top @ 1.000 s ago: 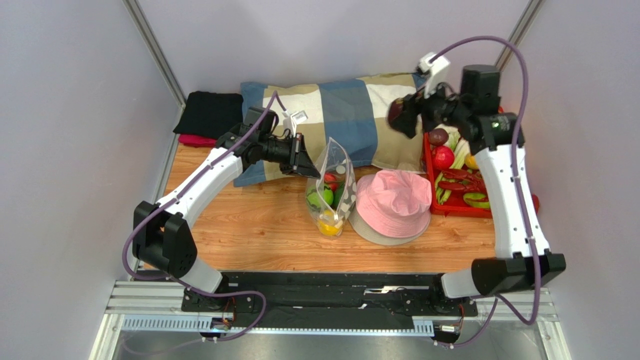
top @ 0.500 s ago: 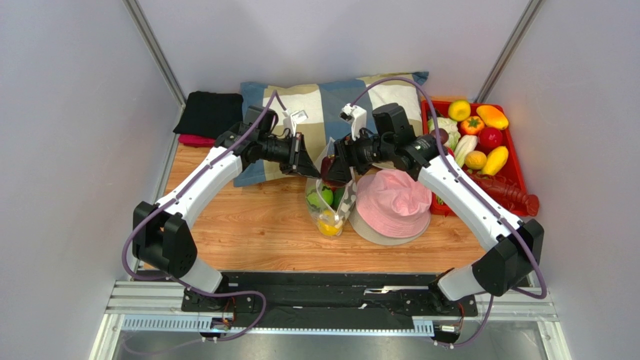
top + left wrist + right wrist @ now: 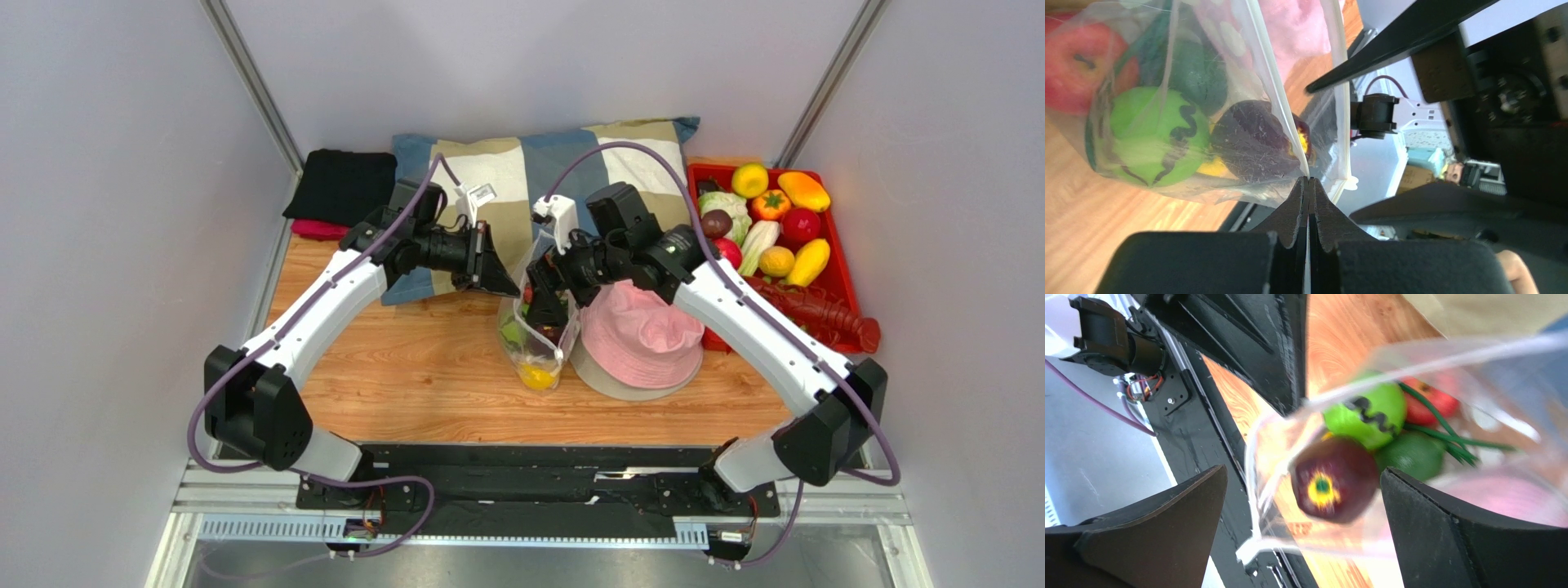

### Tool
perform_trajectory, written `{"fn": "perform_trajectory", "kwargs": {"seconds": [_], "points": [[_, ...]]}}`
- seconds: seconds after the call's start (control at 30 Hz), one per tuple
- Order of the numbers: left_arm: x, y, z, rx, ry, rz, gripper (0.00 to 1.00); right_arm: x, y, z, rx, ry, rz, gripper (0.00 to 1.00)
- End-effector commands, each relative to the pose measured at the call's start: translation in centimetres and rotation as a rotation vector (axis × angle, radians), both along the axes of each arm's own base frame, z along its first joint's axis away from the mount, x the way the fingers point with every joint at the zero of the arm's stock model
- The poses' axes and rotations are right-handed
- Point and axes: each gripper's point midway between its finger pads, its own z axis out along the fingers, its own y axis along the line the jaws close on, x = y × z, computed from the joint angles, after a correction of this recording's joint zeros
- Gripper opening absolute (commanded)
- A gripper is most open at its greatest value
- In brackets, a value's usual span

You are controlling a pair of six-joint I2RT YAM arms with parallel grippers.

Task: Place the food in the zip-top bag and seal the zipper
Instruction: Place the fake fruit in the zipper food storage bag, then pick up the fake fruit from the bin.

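The top external camera looks steeply down from high behind the near edge, taking in the whole counter [image 3: 405,392]. The left wrist camera looks along the left hand [image 3: 1308,182], close against the zip-top bag [image 3: 1260,55]. The right wrist camera looks down past the right hand [image 3: 1303,478] into that bag, and both wrist views show the purple fruit [image 3: 1254,144].
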Motion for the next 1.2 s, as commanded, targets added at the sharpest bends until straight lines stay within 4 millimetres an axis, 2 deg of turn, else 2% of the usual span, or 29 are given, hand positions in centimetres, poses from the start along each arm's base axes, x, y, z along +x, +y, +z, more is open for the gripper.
{"fn": "perform_trajectory", "kwargs": {"seconds": [0.0,0.1,0.13,0.2,0.27,0.37,0.43,0.53,0.6,0.63,0.67,0.7,0.73,0.77,0.8,0.83,0.9,0.93,0.97,1.0,1.03,1.07,1.17], "points": [[-1.6,0.2,1.1,-0.060,0.058,0.020,0.00,-1.1,-2.4,4.8,0.049,-0.167,-0.001,1.00],[-2.2,0.1,0.7,-0.095,0.129,0.055,0.00,-2.6,-4.5,4.7,0.058,-0.210,-0.048,1.00],[-2.1,0.0,0.8,-0.113,0.126,0.066,0.00,-3.8,-5.5,4.0,0.062,-0.214,-0.055,0.99],[-2.7,0.0,0.3,-0.131,0.210,0.110,0.00,-4.8,-6.1,3.4,0.083,-0.228,-0.048,0.97],[-2.6,0.1,0.4,-0.159,0.254,0.170,0.00,-6.6,-6.8,1.9,0.111,-0.220,-0.025,0.93],[-2.3,0.3,0.9,-0.182,0.259,0.254,0.00,-8.3,-7.2,0.6,0.154,-0.234,-0.001,0.92],[-2.5,0.3,0.9,-0.165,0.257,0.267,0.00,-8.7,-7.1,0.4,0.172,-0.251,0.012,0.92],[-2.6,-0.1,2.3,-0.192,0.214,0.238,0.00,-8.3,-7.1,0.1,0.157,-0.279,0.013,0.92],[-2.3,-0.1,2.9,-0.185,0.185,0.237,0.00,-6.3,-7.6,0.4,0.090,-0.302,-0.059,0.92],[-2.3,-0.1,2.8,-0.176,0.187,0.239,0.00,-4.4,-8.7,0.5,0.039,-0.330,-0.144,0.92],[-2.2,-0.1,3.0,-0.174,0.172,0.237,0.00,-3.6,-9.4,0.2,0.011,-0.306,-0.165,0.92],[-2.1,-0.1,3.1,-0.172,0.168,0.238,0.00,-2.5,-9.9,1.8,0.028,-0.312,-0.194,0.92],[-2.2,-0.1,3.1,-0.171,0.172,0.232,0.00,-0.4,-11.5,1.3,0.029,-0.244,-0.259,0.91],[-2.0,-0.2,3.3,-0.173,0.167,0.229,0.00,0.4,-12.5,1.1,0.024,-0.205,-0.293,0.91],[-2.0,-0.2,3.3,-0.172,0.167,0.226,0.00,1.4,-13.6,1.1,0.015,-0.190,-0.322,0.91],[-1.9,-0.3,3.4,-0.175,0.165,0.221,0.00,3.8,-15.8,0.9,-0.024,-0.188,-0.386,0.91],[-1.7,-0.4,3.5,-0.175,0.159,0.215,0.00,6.0,-18.1,0.5,-0.063,-0.180,-0.450,0.92],[-1.6,-0.5,3.8,-0.180,0.150,0.212,0.00,8.2,-20.1,0.5,-0.078,-0.181,-0.516,0.92],[-1.5,-0.6,3.9,-0.182,0.148,0.209,0.00,9.4,-21.2,0.2,-0.089,-0.175,-0.546,0.92],[-1.4,-0.7,4.1,-0.186,0.145,0.202,0.00,10.4,-22.2,0.3,-0.097,-0.174,-0.575,0.92],[-1.1,-0.8,4.5,-0.188,0.125,0.193,0.00,11.9,-24.2,1.1,-0.100,-0.192,-0.634,0.92],[-1.0,-0.8,4.6,-0.186,0.120,0.187,0.00,13.3,-25.0,-0.2,-0.111,-0.147,-0.649,0.92],[-0.9,-0.9,4.9,-0.189,0.109,0.181,0.00,16.5,-27.9,-1.1,-0.134,-0.113,-0.732,0.93]]}}
